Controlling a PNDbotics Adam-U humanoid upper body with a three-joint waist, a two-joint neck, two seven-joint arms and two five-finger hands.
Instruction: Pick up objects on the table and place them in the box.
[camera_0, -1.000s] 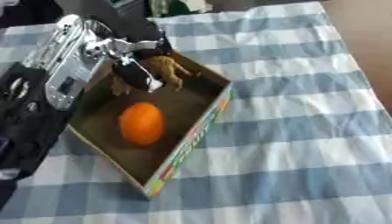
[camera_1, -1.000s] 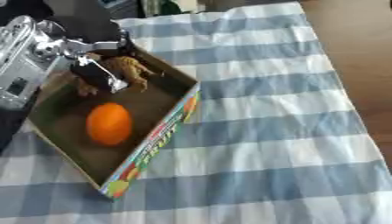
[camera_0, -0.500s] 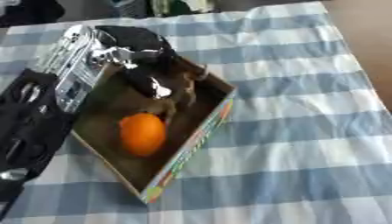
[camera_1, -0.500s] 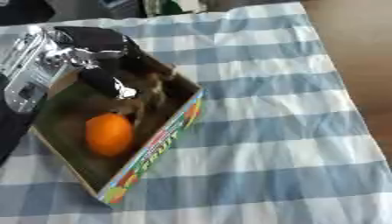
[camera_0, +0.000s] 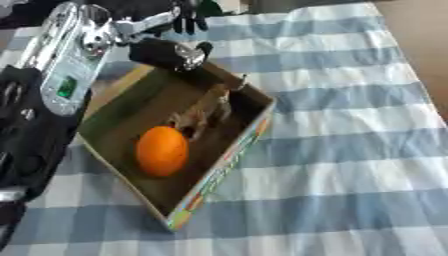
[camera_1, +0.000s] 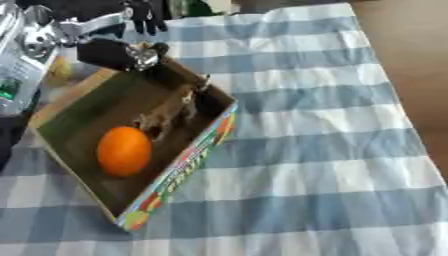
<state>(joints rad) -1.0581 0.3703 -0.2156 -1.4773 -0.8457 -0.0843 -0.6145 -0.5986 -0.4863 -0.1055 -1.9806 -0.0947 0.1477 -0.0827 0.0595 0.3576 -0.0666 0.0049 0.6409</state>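
**Toy released, left hand clearing the box**

Since the earlier pictures our left hand has let go of the brown toy animal and lifted away toward the far corner of the box, and the animal now lies inside rather than hanging under the fingers.

From the left eye, we see the left hand (camera_0: 166, 52) above the box's far corner, its dark fingers loosely extended and holding nothing. The box (camera_0: 223, 167) sits askew on the blue checked table (camera_0: 350, 125). Inside it the toy animal (camera_0: 203, 111) lies against the far right wall, touching or just beside the orange (camera_0: 162, 151), which rests nearer the middle of the floor. Our right hand shows nowhere.

From the right eye, we get the same layout a little shifted: hand (camera_1: 118, 54) over the far corner, animal (camera_1: 171, 112) along the printed wall, orange (camera_1: 124, 151) below it. The cloth to the right of the box shows no further objects; to the left a yellow apple peeks out beside the arm.

We judge the step in hand to be the retreat after placing. To do it well we should raise the hand straight up before swinging it aside, so the fingers do not catch the near wall and drag the light cardboard. Then we should look left for anything remaining.
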